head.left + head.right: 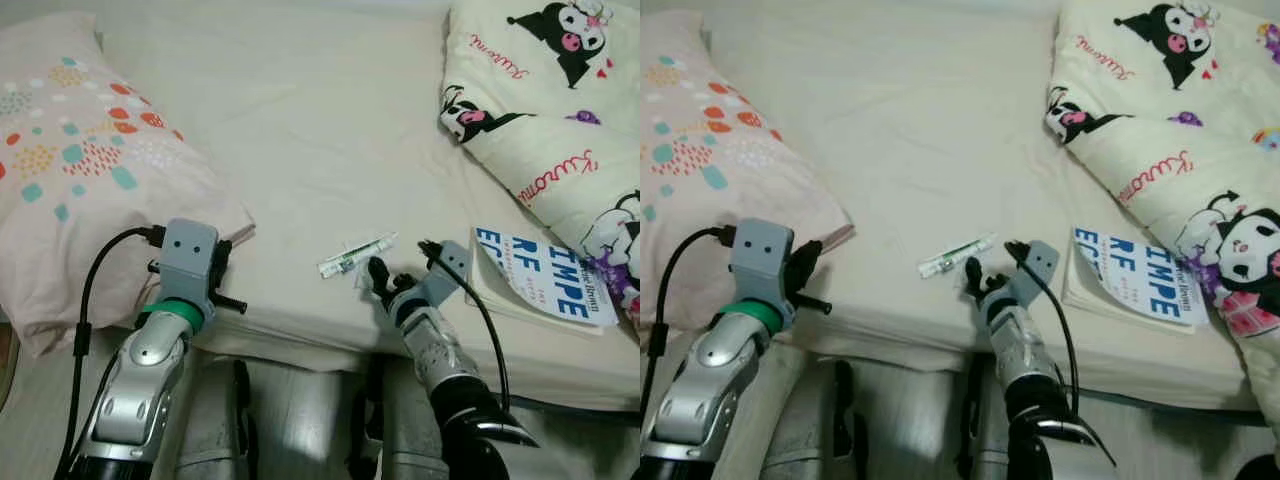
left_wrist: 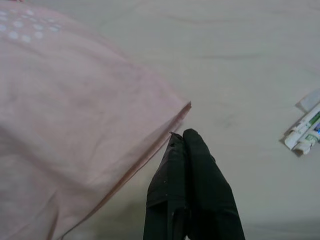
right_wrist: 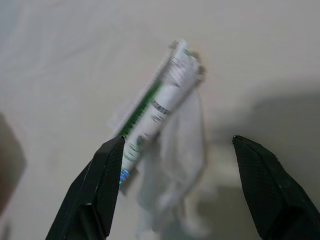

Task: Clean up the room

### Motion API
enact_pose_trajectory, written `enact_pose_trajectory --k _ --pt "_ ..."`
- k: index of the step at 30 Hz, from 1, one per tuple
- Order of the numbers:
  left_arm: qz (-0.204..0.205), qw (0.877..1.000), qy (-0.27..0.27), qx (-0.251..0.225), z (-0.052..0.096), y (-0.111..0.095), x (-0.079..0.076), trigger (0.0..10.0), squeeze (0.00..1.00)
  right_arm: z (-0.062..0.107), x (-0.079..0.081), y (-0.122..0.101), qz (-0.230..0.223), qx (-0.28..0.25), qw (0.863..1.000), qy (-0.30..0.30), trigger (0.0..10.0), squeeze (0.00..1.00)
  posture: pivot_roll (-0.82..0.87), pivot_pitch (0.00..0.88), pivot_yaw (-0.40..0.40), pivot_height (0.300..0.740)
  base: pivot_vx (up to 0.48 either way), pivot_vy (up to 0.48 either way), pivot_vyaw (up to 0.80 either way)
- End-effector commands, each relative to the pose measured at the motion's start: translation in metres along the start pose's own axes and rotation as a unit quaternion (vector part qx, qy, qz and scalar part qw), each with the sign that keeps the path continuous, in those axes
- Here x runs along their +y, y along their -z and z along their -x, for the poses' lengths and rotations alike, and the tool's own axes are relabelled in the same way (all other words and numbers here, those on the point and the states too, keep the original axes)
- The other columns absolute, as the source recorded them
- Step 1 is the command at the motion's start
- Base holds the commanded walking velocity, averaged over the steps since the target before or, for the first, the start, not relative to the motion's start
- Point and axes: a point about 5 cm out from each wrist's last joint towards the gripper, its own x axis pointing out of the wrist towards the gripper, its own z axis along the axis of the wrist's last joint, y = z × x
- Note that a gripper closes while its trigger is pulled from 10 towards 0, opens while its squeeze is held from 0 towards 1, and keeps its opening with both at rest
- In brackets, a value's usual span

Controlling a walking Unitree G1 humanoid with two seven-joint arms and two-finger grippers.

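Note:
A white and green tube [image 1: 357,254] lies on the cream bed sheet [image 1: 300,120], near the bed's front edge. Beside it in the right wrist view is a crumpled clear wrapper [image 3: 175,175], partly under the tube [image 3: 155,107]. My right gripper [image 1: 402,258] rests open just in front of the tube, its two black fingers spread on either side of the wrapper [image 3: 177,142]. My left gripper [image 2: 182,135] is shut with nothing in it, at the corner of the pink pillow [image 1: 80,150].
A pale blanket with cartoon prints [image 1: 560,90] is heaped at the right. A white and blue book [image 1: 545,280] lies at its foot, close to my right arm. The bed's front edge runs just under both wrists.

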Motion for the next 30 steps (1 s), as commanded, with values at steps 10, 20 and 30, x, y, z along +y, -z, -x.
enact_pose_trajectory --k 10,20,30 --pt "-0.012 0.999 -0.004 0.032 0.016 0.006 0.008 10.0 0.0 -0.003 0.004 0.007 -0.05 0.014 0.998 -0.019 10.0 0.0 0.24 0.325 0.095 0.595 0.0 0.0 0.0" --pt "-0.027 0.998 -0.013 0.048 0.031 0.003 0.017 10.0 0.0 -0.014 0.023 0.001 -0.079 0.039 0.996 -0.006 10.0 0.0 0.3 0.372 0.106 0.595 0.0 0.0 0.0" --pt "-0.032 0.997 -0.018 0.061 0.039 0.003 0.021 10.0 0.0 -0.019 0.026 -0.007 -0.075 0.069 0.994 0.036 0.0 0.0 0.31 0.384 0.109 0.595 0.0 0.0 0.0"
